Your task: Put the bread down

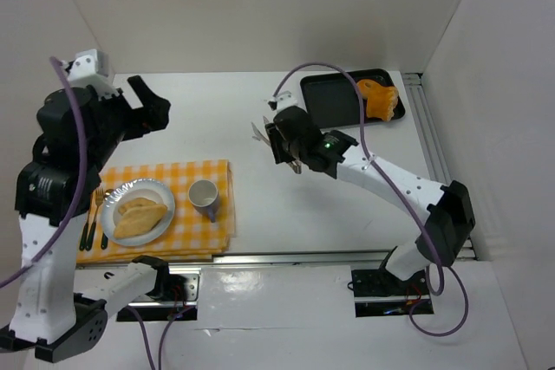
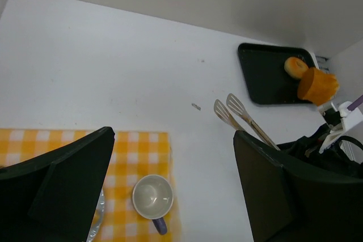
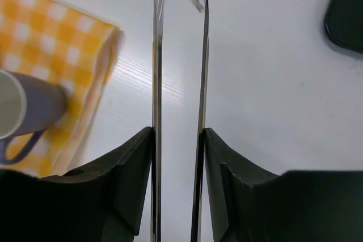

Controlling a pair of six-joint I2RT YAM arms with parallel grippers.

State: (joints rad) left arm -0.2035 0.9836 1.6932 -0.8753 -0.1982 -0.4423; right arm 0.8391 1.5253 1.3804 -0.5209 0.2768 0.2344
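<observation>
**While right hand (image 1: 282, 140) grips tongs (image 1: 260, 132), bread (image 1: 139, 217) sits on plate (image 1: 108, 205)**

Left hand (image 1: 152, 100) hangs wide open, holding nothing, above worktop (image 1: 269, 205) left. Bread lies on plate on checked cloth (image 1: 204, 171), cup (image 1: 204, 194) just beside. Right hand clamped on tongs, blades slightly apart, mid-worktop. Orange piece (image 1: 379, 97) on black tray (image 1: 334, 97), far right.

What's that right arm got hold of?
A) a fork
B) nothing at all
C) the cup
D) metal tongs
D: the right fingers clamp a pair of tongs, whose blades stick out over the table with nothing between them.
</observation>
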